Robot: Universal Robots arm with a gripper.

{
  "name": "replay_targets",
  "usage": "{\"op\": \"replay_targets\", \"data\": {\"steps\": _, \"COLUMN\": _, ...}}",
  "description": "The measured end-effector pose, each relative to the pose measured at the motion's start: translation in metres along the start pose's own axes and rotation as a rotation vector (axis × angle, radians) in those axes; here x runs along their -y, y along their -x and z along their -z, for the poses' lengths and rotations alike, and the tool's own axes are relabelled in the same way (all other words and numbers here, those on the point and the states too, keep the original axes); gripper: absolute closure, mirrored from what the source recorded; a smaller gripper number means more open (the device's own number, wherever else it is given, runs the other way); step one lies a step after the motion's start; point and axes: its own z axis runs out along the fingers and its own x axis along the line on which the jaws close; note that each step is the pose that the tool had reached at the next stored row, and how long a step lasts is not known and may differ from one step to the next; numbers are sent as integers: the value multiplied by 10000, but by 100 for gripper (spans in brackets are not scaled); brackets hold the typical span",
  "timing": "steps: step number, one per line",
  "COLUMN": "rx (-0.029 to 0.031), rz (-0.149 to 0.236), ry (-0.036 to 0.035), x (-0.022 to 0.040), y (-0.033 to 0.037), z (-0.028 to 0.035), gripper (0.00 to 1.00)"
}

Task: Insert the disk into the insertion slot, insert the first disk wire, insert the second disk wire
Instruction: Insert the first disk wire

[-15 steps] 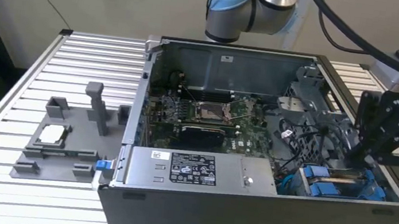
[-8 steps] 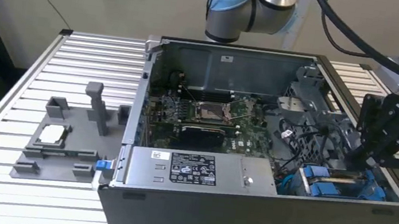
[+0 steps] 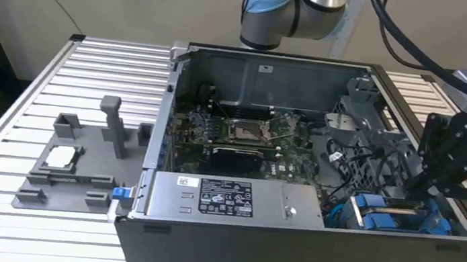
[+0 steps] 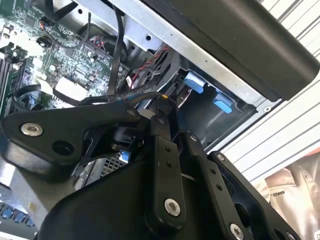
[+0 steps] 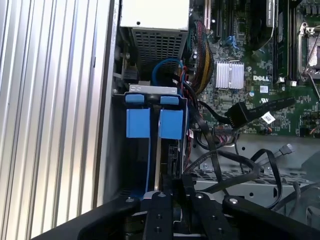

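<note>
Looks to be the slot stage of the job, disk or first wire (cannot say which). Finds the tool (image 3: 409, 189) low inside the open computer case (image 3: 290, 253), at the corner on the exterior view's right, tips just above the insertion slot (image 3: 369, 215). Shows the tool (image 5: 176, 183) (image 4: 161, 108) clenched in both wrist views, tips pinched close together; most likely gripping something. Calls, by this reading, for a straight line down between the blue rails and a clear berth from the loose black cables (image 5: 220, 167) just beside. Shows the slot (image 5: 150, 125) as a dark grey metal bay with bright blue side rails and tabs, set in the case on the slatted table (image 3: 115, 68).
</note>
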Motion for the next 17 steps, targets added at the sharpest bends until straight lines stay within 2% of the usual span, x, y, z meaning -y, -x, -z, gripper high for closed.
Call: {"op": "replay_targets", "data": {"steps": 17, "rx": 3, "rz": -5, "ry": -21, "x": 21, "y": 4, "z": -39, "gripper": 81}}
